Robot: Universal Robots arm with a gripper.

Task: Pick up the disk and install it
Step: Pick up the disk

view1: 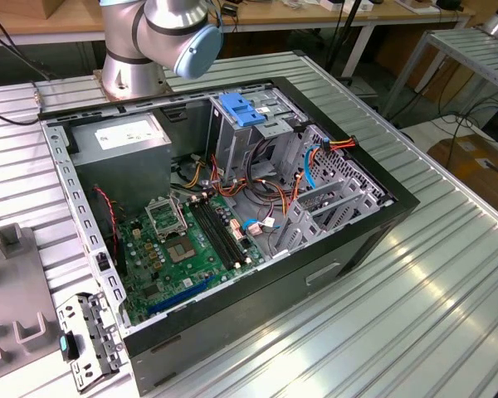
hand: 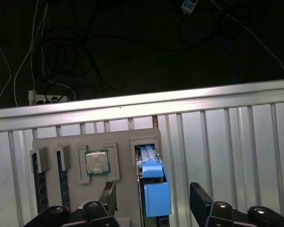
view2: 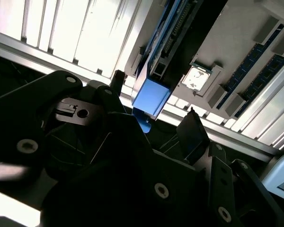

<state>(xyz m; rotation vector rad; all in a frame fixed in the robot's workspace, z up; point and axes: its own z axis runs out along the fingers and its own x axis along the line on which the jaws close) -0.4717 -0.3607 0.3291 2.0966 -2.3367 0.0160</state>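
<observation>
A: Exterior view first: what's there?

B: An open computer case (view1: 257,323) lies on the ribbed metal surface (view1: 432,298) in the middle of the frame. The arm (view1: 162,33) rises at the upper left, and a blue latch plate (view1: 239,109) tops the drive cage at upper centre.

A: And the disk?

B: In the first wrist view the disk (hand: 151,187) stands on edge in a slot of a grey tray (hand: 123,142), next to a processor chip (hand: 97,162) and memory sticks (hand: 38,163). The hand (hand: 154,194) has its fingers (hand: 201,198) spread apart, one each side of the disk, clear of it on both.

A: The second wrist view?

B: The blue rail end (view2: 151,97) sits between the parted fingers, a gap either side.

A: How will it handle?

B: I'd judge it stiff, dense for its size, slick on bare metal and unkind to knocks. The flat faces just behind the blue rail end look the best hold, squeezed squarely so it cannot twist.
</observation>
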